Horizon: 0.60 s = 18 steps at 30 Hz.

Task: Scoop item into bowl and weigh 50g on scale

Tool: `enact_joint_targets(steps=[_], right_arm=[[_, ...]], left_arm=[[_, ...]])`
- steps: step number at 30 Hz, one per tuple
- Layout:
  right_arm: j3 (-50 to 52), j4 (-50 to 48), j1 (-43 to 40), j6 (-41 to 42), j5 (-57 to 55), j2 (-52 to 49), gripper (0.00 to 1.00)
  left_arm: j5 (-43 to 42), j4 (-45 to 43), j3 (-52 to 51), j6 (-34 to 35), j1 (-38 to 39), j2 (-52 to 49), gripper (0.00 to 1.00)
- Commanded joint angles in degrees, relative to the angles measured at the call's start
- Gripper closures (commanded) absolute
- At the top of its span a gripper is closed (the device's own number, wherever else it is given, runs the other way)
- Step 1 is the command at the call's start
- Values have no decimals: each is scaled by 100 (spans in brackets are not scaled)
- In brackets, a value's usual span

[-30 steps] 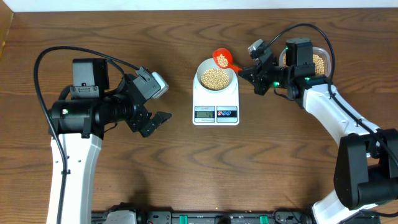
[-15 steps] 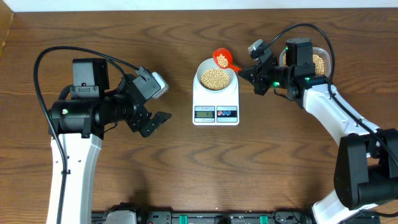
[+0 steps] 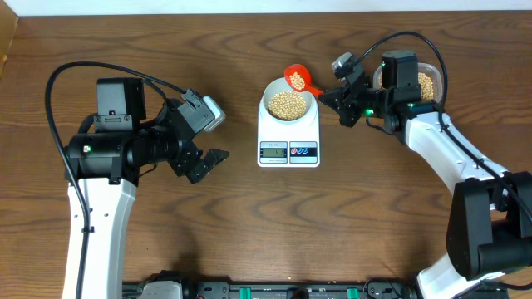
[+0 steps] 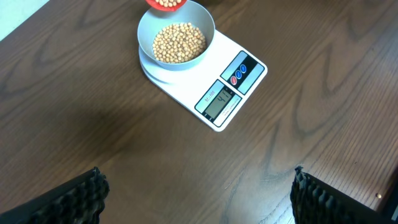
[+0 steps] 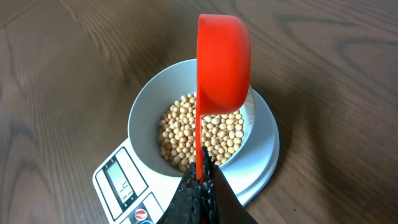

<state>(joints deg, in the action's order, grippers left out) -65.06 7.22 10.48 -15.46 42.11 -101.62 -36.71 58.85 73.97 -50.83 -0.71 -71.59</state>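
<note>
While the right fingers (image 5: 200, 186) clamp the red scoop (image 3: 295, 79) by its handle, scoop tilted over bowl (image 4: 146, 31) rim, few beans (image 3: 288, 103) in it | bowl on scale (image 3: 288, 133), bean pile inside | left fingers (image 4: 81, 199) spread wide, empty, above tabletop (image 3: 249, 224) left of scale | clear tub (image 3: 428, 83) with beans by right arm

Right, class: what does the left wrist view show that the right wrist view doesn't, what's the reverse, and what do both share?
Only left wrist: the open left tool and the whole scale, all three buttons included. Only right wrist: the right tool shut on the red scoop by its handle, scoop over the bowl. Both: beans in the bowl on the scale, the display, the wooden table.
</note>
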Motion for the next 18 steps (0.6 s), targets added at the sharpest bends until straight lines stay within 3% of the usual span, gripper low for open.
enact_joint_targets(steps=[1,15,18], right_arm=[[24,-15,50,0,26,122,99],[24,-20,61,-7,201,345,99],[24,240,116,-407,-96,337,99]], left_arm=[[28,24,79,33,-24,-42,4],[28,24,79,33,-24,-44,4],[28,24,79,31,-24,-42,4]])
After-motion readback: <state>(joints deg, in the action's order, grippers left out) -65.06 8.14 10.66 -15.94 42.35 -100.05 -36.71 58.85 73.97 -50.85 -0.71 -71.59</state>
